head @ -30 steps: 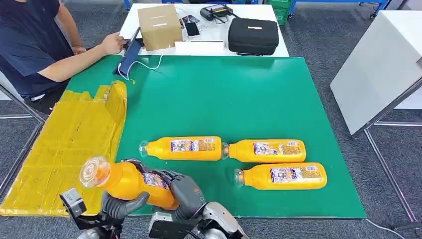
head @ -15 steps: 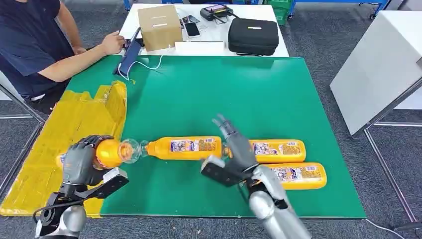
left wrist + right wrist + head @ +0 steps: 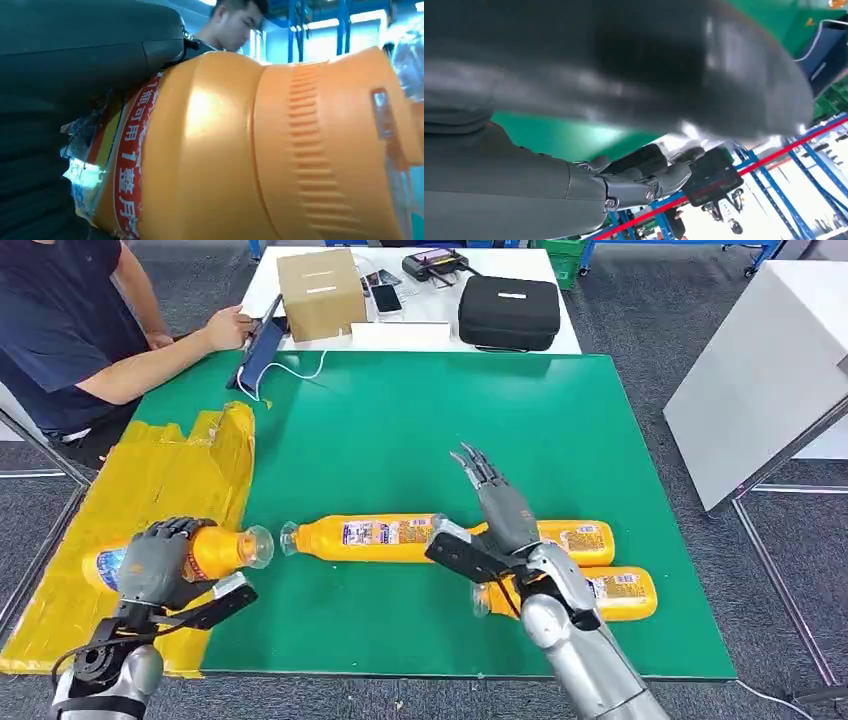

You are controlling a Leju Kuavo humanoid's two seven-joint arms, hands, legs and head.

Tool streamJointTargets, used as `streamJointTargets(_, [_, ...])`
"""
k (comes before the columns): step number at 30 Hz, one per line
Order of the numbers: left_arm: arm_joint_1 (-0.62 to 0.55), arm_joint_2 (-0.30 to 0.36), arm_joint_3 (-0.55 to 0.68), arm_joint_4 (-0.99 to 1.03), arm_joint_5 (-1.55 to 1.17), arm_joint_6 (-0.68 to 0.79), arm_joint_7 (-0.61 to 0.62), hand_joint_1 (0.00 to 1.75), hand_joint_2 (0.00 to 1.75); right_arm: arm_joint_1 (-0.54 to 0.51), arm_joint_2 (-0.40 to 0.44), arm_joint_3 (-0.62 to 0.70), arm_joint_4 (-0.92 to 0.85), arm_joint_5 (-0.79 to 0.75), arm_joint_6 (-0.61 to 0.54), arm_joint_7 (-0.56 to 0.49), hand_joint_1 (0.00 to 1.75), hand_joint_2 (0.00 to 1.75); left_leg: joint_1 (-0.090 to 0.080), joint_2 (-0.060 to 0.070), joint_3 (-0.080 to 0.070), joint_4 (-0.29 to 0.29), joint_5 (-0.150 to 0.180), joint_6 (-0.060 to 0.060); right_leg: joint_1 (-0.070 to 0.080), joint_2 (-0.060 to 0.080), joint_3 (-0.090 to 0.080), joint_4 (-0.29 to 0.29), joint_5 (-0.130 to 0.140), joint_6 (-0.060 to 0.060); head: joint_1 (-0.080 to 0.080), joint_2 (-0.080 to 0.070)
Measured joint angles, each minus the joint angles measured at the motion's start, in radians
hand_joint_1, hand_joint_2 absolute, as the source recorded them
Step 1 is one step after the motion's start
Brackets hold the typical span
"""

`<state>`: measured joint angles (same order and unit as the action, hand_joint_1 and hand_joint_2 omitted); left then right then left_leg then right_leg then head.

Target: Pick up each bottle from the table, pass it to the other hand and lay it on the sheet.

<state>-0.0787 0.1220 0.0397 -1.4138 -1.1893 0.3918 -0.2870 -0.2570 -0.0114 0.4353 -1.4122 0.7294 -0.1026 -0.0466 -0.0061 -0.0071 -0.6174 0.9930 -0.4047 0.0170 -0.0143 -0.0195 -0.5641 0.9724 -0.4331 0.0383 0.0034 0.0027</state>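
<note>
My left hand (image 3: 152,562) grips an orange bottle (image 3: 215,550) held on its side over the yellow sheet (image 3: 150,490), with its clear cap pointing toward the green mat (image 3: 450,420). Whether the bottle touches the sheet I cannot tell. The left wrist view has the same bottle (image 3: 260,150) close up under my left hand (image 3: 75,55). My right hand (image 3: 497,508) is open with fingers stretched forward, hovering over the mat. Three more orange bottles lie on the mat: one in the middle (image 3: 365,537), one (image 3: 575,538) partly hidden behind my right hand, one (image 3: 612,592) nearer me.
A person sits at the far left with a hand (image 3: 228,328) by a dark tablet. A cardboard box (image 3: 320,292), phones and a black case (image 3: 508,312) stand on the white table beyond the mat. A white board (image 3: 760,370) slants at the right.
The bottle stayed in my left hand, which carried it left and down over the sheet. My right hand swung right over the lying bottles.
</note>
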Motion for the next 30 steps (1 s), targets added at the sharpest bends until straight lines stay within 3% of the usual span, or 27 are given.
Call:
streamJointTargets(1, [-0.015,0.012,-0.003,0.034,-0.066,0.014,0.035,1.75,1.75,-0.018,-0.008,0.001,0.011,0.002,0.005,0.013,0.00,1.75,0.000,0.000,0.000,0.000,0.000,0.000,0.000,0.000,-0.001,0.000,0.000,0.000,0.000,0.000])
streamJointTargets(5, [-0.103,0.073,-0.089,0.239,-0.132,-0.084,0.024,1.75,1.75,-0.109,-0.012,0.011,0.127,0.000,0.059,0.025,0.00,1.75,0.000,0.000,0.000,0.000,0.001,0.000,0.000,0.000,0.000,0.000,0.000,0.000,0.000,0.000])
streamJointTargets(6, [-0.123,0.086,-0.106,0.273,-0.118,-0.113,-0.001,0.45,1.75,-0.130,-0.011,0.017,0.157,-0.007,0.074,0.025,0.00,1.75,0.000,0.000,0.000,0.000,0.001,0.000,0.000,0.000,0.000,0.001,0.000,0.000,0.000,0.000])
streamJointTargets(7, [-0.150,0.104,-0.128,0.309,-0.098,-0.140,-0.031,0.00,1.75,-0.155,-0.007,0.025,0.195,-0.014,0.085,0.025,0.00,1.75,0.000,-0.001,0.000,0.000,0.002,-0.001,0.000,0.000,0.001,0.001,0.000,0.000,0.000,0.000])
streamJointTargets(8, [-0.173,0.124,-0.150,0.345,-0.071,-0.162,-0.066,0.00,0.00,-0.179,-0.001,0.033,0.234,-0.021,0.095,0.023,0.00,1.75,0.000,-0.001,0.000,0.000,0.002,-0.001,0.000,0.000,0.001,0.001,0.000,0.000,0.000,0.000])
streamJointTargets(18, [-0.317,0.233,-0.327,0.521,0.116,-0.282,-0.243,0.00,0.00,-0.359,0.076,0.136,0.562,-0.046,0.178,0.013,0.00,1.75,0.001,-0.001,0.001,0.000,0.003,-0.002,0.000,0.000,0.001,0.002,0.000,0.000,0.000,0.000])
streamJointTargets(30, [-0.400,0.259,-0.419,0.589,0.330,-0.393,-0.356,0.00,0.00,-0.471,0.188,0.254,0.789,-0.034,0.240,0.022,0.00,1.75,0.001,0.000,0.001,0.000,0.003,-0.002,0.000,0.000,0.001,0.002,0.000,0.000,0.000,0.000])
